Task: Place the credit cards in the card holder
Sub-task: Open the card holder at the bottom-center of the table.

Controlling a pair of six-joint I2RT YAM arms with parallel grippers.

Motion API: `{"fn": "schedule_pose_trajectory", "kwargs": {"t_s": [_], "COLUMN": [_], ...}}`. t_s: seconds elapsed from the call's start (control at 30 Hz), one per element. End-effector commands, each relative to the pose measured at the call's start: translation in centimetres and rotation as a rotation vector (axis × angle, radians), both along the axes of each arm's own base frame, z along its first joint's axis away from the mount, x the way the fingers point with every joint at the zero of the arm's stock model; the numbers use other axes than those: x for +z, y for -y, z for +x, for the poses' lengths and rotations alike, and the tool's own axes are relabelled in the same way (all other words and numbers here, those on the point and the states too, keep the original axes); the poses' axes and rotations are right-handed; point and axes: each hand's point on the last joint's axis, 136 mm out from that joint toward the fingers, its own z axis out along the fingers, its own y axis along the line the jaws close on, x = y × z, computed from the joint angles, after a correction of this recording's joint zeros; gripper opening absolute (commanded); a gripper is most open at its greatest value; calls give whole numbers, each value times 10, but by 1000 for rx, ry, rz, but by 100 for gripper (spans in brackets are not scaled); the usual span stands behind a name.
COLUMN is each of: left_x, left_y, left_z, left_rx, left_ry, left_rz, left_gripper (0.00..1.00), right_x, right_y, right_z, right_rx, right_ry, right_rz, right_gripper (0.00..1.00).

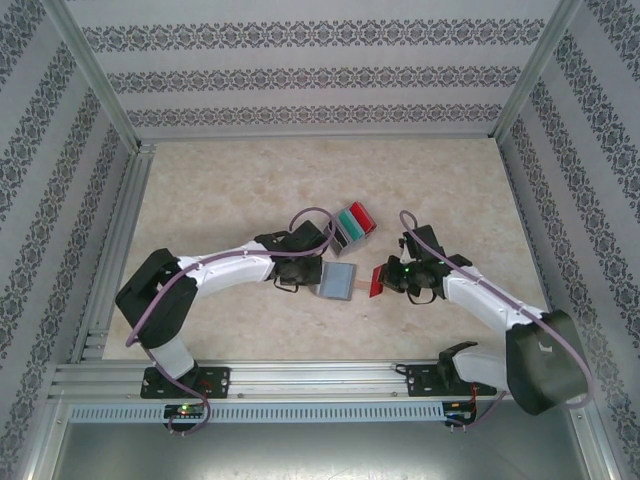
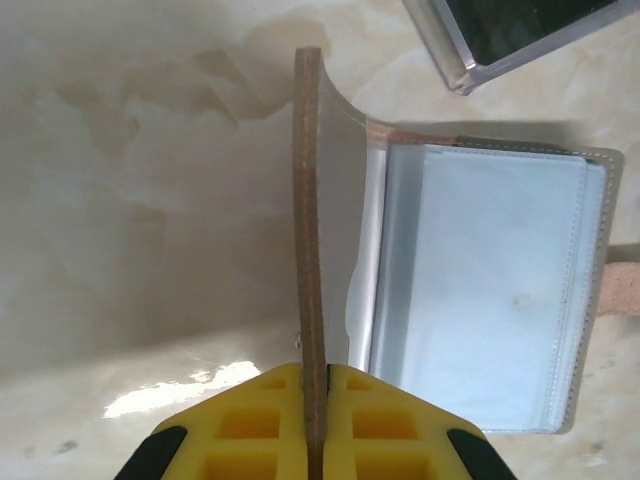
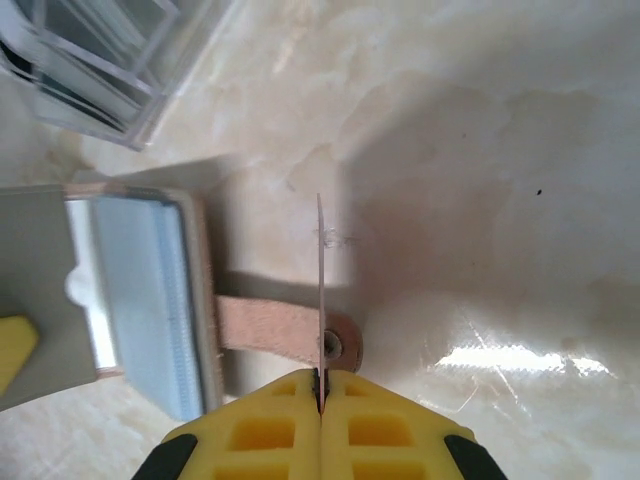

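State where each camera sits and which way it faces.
Top external: above and behind the bases, looking down on the table; left arm and right arm both show.
Left wrist: on the left arm, looking along its yellow jaws, shut on the card holder's raised cover.
Right wrist: on the right arm, looking along its jaws, shut on a red card seen edge-on.
Shared: both wrist views catch the card holder and clear card box.
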Motion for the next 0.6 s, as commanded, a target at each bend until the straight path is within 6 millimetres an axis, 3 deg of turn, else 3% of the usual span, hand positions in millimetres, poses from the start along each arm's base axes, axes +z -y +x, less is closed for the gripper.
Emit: {"fn": "schedule_pose_trajectory", "kwargs": {"t_s": [0.0,0.3,0.57], "left_x": [15,13,6], "left_y": [36,38,41], "left_z": [5,9,9], "left_rx": [66,125,125], "left_ry": [-12,-21,-40], "left_rz": [-251,-286,-282], "left_gripper": [0,0,0], "right_x": [28,49,16], "right_y": [-6,-22,-14], "right_z": [7,10,8], "right_rx": [19,54,51], "right_ry": [71,129,42], "right_rz": [43,87,1], "right_gripper": [0,0,0]}}
